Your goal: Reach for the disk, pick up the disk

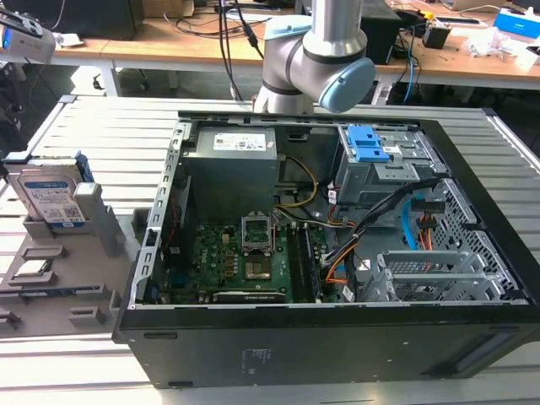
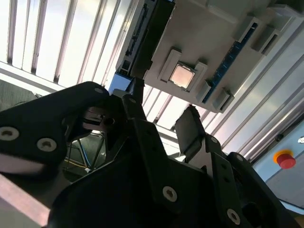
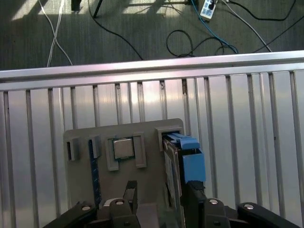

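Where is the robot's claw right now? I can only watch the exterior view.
Observer: In the first wrist view the gripper hangs over the grey tray, and the upright disk appears between its two fingers in that picture.
Operator: Is the claw open?
Observer: Yes. The second wrist view shows a gap between the fingers, with nothing clamped.
Operator: What else is near?
Observer: A red button shows in the second wrist view, away from the tray.
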Motion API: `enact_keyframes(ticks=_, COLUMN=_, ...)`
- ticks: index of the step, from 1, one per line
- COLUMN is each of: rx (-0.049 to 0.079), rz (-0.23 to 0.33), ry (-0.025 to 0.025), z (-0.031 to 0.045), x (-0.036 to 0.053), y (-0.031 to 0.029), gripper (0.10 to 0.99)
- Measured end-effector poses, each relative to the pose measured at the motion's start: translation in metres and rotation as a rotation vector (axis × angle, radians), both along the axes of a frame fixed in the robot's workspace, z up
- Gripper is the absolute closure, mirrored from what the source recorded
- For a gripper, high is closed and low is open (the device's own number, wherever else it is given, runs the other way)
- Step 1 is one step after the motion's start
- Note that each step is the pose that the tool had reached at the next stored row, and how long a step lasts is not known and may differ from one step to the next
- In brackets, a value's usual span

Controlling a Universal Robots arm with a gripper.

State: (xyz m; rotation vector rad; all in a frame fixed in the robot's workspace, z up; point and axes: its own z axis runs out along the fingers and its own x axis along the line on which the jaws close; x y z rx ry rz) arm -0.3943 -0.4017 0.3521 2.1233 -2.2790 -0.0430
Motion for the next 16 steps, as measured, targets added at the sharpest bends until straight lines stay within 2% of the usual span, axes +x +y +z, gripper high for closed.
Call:
enact_keyframes(ticks=3, rx=0.000, rz=0.000, ry=-0.0001, z=-0.0002, x=0.0001, y=0.0054, gripper=0.545)
enact_keyframes(ticks=6, rx=0.000, rz=0.000, ry=-0.0001, z=-0.0007, x=-0.0002, y=0.0144, gripper=0.545)
enact_keyframes(ticks=7, rx=0.000, rz=0.000, ry=-0.0001, z=-0.0017, x=-0.0008, y=0.0191, gripper=0.545)
enact_keyframes(ticks=10, rx=0.000, rz=0.000, ry=-0.0001, z=-0.0055, x=-0.0026, y=0.0213, gripper=0.545)
enact_keyframes(ticks=12, rx=0.000, rz=0.000, ry=0.0000, z=-0.0117, x=-0.0040, y=0.0221, gripper=0.545)
enact_keyframes(ticks=16, rx=0.000, rz=0.001, ry=-0.0001, z=-0.0189, x=-0.0048, y=0.0232, gripper=0.545)
